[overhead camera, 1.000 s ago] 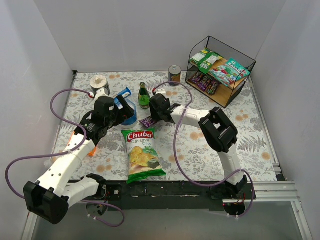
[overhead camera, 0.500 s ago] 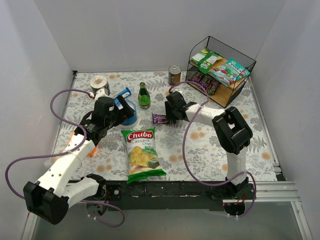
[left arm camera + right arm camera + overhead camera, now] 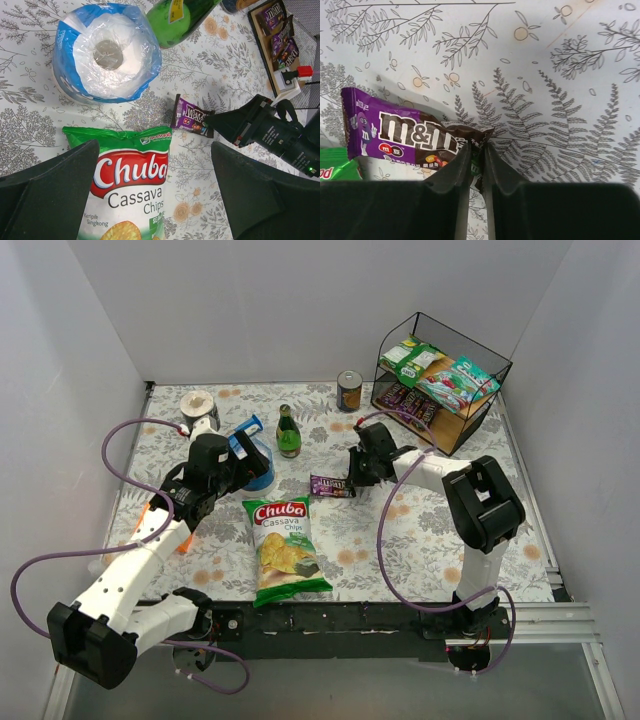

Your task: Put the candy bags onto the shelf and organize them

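Observation:
A narrow purple-brown M&M's candy bag [image 3: 331, 486] lies flat on the floral cloth at mid-table. My right gripper [image 3: 355, 480] is shut on its right end; the right wrist view shows the crimped edge of the bag [image 3: 405, 135] pinched between the fingers of that gripper [image 3: 477, 160]. The shelf [image 3: 452, 436] stands at the back right. It holds green-and-white bags [image 3: 410, 358] and a teal bag [image 3: 458, 383] on top, and dark bags [image 3: 408, 402] below. My left gripper [image 3: 155, 195] hangs open over the Chuba bag, empty, left of the purple bag [image 3: 192, 117].
The Chuba chips bag [image 3: 285, 550] lies near the front edge. A blue-wrapped paper roll [image 3: 258, 465], a green bottle [image 3: 288, 432], a can [image 3: 349, 390] and a white roll [image 3: 198, 405] stand toward the back. An orange packet [image 3: 180, 540] lies under the left arm.
My right arm has swung rightward, and the purple bag has shifted right with it. The right jaws have closed on the bag's end. The left arm has stayed still.

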`<state>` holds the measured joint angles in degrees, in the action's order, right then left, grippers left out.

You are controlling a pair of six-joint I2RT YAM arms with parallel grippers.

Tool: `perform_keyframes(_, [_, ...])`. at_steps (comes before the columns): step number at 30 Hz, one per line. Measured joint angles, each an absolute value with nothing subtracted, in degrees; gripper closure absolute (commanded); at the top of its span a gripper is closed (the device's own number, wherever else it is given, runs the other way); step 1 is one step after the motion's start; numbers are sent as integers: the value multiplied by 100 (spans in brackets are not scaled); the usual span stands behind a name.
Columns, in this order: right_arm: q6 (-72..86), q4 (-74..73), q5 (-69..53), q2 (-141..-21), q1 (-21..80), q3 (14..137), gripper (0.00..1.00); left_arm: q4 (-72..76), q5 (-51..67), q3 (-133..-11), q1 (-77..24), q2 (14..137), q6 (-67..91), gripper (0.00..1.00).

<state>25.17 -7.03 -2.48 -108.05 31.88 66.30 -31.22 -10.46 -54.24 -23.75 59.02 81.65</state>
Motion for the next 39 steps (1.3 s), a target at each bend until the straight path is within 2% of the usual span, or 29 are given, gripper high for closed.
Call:
perform_keyframes(3, [2556, -657, -443, -10803, 3188, 6613, 98, -3118, -1017, -5424, -2375, 5907, 8156, 5])
perform_keyframes(18, [2204, -1313, -279, -10245, 3138, 6866, 99, -2923, -666, -5424, -2375, 6132, 8034, 4])
perform_keyframes(25, [1326, -1535, 766, -9852, 2832, 7605, 99, -2867, -582, -5426, -2375, 6163, 7944, 3])
perform_keyframes(32, [-36, -1400, 2091, -9636, 2556, 7745, 99, -2867, -552, -5439, -2375, 6165, 7837, 3])
perform_keyframes(39, [-2163, 346, 3454, -9279, 2399, 6493, 99, -2875, -537, -5450, -2375, 6165, 7773, 2])
